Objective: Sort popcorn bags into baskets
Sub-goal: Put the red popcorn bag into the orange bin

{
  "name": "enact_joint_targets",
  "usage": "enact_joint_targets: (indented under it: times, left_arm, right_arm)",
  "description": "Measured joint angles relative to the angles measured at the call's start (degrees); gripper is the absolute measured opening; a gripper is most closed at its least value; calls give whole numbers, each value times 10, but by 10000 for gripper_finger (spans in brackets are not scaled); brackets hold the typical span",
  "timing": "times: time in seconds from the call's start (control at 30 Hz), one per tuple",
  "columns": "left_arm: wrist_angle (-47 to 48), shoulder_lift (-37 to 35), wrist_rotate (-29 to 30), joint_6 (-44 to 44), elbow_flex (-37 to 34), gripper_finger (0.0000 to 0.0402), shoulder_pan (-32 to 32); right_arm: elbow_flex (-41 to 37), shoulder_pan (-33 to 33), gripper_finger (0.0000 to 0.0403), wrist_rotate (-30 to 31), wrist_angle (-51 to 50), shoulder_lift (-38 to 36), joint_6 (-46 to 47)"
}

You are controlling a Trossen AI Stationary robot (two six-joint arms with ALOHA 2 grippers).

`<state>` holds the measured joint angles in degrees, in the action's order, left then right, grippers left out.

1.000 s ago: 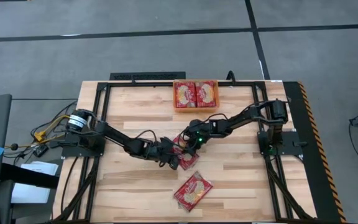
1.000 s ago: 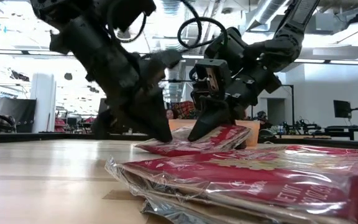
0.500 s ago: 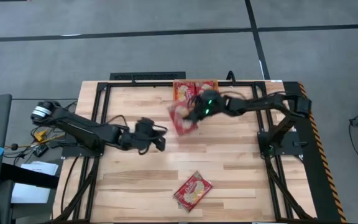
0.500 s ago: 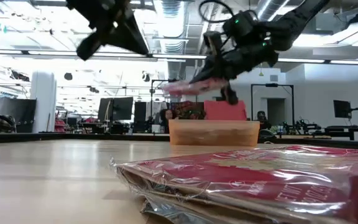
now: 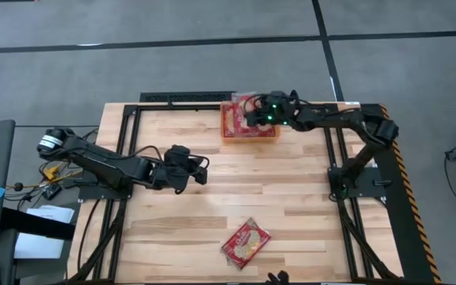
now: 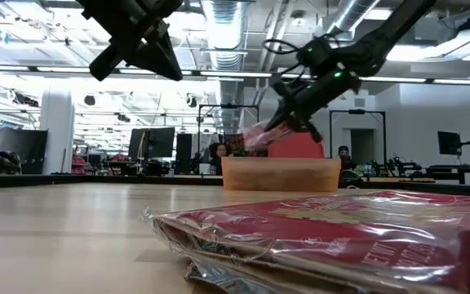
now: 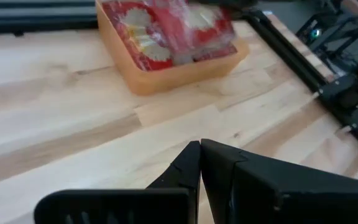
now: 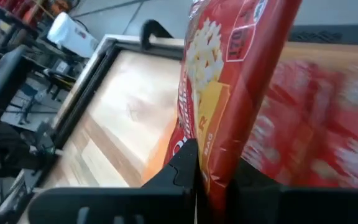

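The orange basket [image 5: 249,133] stands at the table's far edge with red popcorn packets [image 7: 166,31] lying flat in it. My right gripper [image 5: 252,113] hovers over the basket, shut on one more red packet [image 8: 229,93]. In the low view that packet [image 6: 255,137] hangs just above the basket [image 6: 280,174]. My left gripper [image 5: 194,176] is shut and empty, raised over the table's middle left [image 7: 199,155]. A stack of packets [image 5: 245,242] lies flat near the near edge and fills the low view's foreground [image 6: 325,237]. My right gripper pinches the red packet between its two fingers at one edge [image 8: 215,163]. The fingers [image 8: 182,165] reach in from the table's right side, slanting down. The packet is lifted clear, sticking out beyond the fingers and tilted down over the basket.
Black frame rails [image 5: 125,158] run along the table's left, right and far sides. Bare wood [image 5: 291,190] lies between the basket and the near stack. The room behind holds monitors and a seated person [image 6: 219,153].
Both grippers were at a packet in the table's middle. My right gripper has lifted that packet clear and carried it toward the far edge, over the basket. My left gripper has risen and drawn back toward the table's left, then kept still.
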<state>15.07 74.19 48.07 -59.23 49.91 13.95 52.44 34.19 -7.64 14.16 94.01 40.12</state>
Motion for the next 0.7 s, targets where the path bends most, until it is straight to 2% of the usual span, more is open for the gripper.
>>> enact_joint_targets:
  times: [0.27, 0.53, 0.7]
  left_arm:
    - [2, 1, -14, -5, 0, 0, -2]
    - [0, 1, -9, -2, 0, 0, -2]
    - [1, 1, -11, 1, 0, 0, -2]
  right_arm:
    - [68, 0, 45, 2, -2, 82, 4]
    - [77, -3, 48, 0, -9, 119, 8]
    - [78, -6, 66, 3, -16, 123, -17]
